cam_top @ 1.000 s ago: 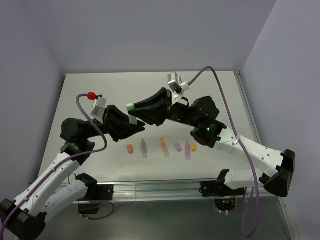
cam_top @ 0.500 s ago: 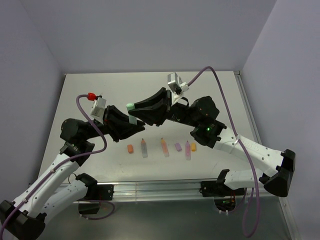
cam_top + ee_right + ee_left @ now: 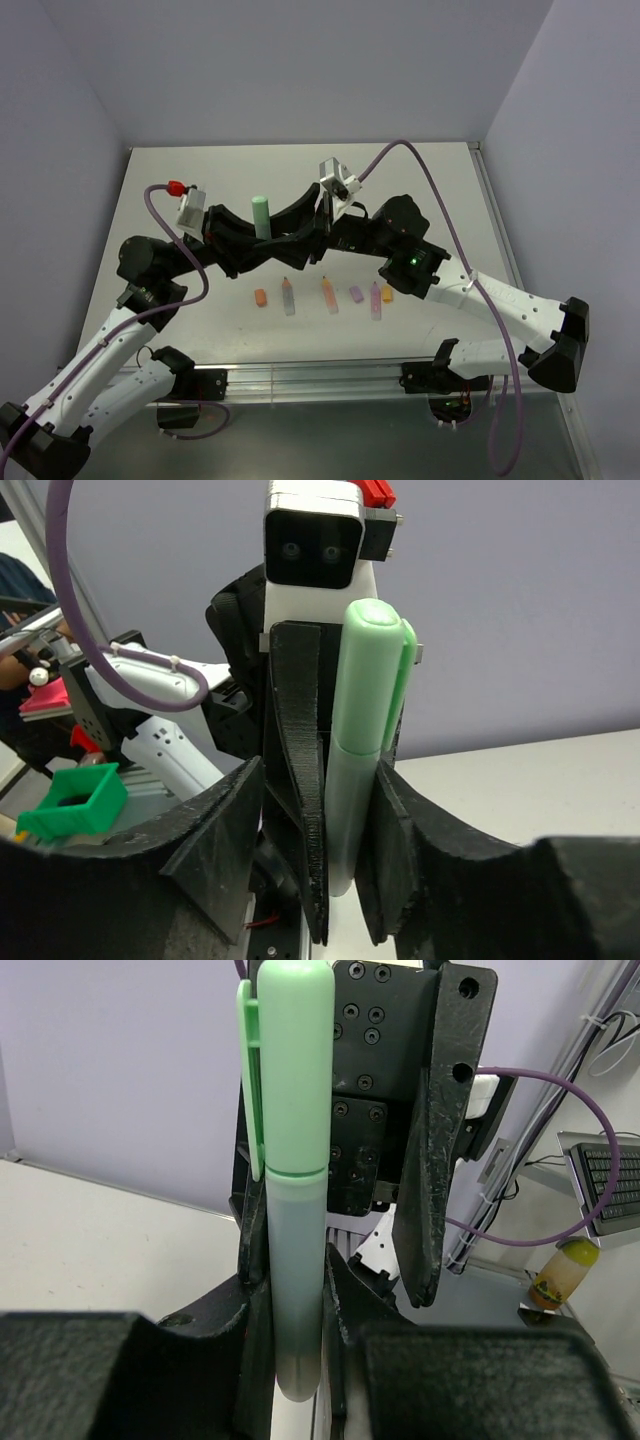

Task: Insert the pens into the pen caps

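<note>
A green pen (image 3: 262,222) stands upright above the table with its green cap (image 3: 262,203) on top. My left gripper (image 3: 258,240) is shut on its pale barrel (image 3: 295,1280); the cap (image 3: 295,1060) sticks up above the fingers. My right gripper (image 3: 278,238) faces it from the right and is open, its fingers spread around the pen and the left fingers. In the right wrist view the pen (image 3: 352,780) sits between the left fingers. On the table lie an orange pen, a grey pen, a pink pen (image 3: 376,300), two orange caps (image 3: 260,297) (image 3: 387,294) and a purple cap (image 3: 356,294).
The loose pens and caps lie in a row on the white table (image 3: 200,180), just in front of both grippers. Grey walls close in the back and sides. A metal rail (image 3: 310,375) runs along the near edge.
The green pen has stayed upright and shows more of its length. Both grippers have shifted slightly left, and the right gripper's fingers have come off the cap.
</note>
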Action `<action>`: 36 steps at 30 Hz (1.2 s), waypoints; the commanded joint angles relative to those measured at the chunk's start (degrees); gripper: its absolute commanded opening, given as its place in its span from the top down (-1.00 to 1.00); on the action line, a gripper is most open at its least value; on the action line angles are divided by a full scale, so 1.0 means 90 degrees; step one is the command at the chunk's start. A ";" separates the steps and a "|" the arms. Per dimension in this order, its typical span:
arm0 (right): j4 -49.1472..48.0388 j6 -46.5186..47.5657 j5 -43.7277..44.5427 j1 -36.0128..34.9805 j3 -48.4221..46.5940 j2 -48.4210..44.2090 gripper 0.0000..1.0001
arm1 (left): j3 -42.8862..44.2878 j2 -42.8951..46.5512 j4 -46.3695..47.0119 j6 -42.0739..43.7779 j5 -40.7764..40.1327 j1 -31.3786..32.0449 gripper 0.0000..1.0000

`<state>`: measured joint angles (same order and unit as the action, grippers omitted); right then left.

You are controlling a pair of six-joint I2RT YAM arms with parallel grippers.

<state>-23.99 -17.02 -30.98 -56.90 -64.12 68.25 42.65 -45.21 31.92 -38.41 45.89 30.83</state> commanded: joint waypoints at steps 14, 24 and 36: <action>0.1806 0.0113 -0.0347 -0.0113 0.0122 -0.0502 -0.25 | 0.0212 0.0063 0.0652 -0.0116 -0.1173 -0.0047 0.99; 0.1416 -0.0677 -0.0259 0.0775 0.0151 -0.0864 -0.44 | 0.0085 -0.0093 0.0506 0.0010 -0.1173 0.0372 0.99; 0.0956 -0.1302 0.0307 0.1693 0.0347 -0.1372 -0.54 | 0.0065 -0.0367 0.0271 0.0215 -0.1310 0.0988 0.99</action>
<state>-12.40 -27.00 -32.67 -43.44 -61.60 57.69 42.63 -48.62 32.29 -37.34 32.73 38.17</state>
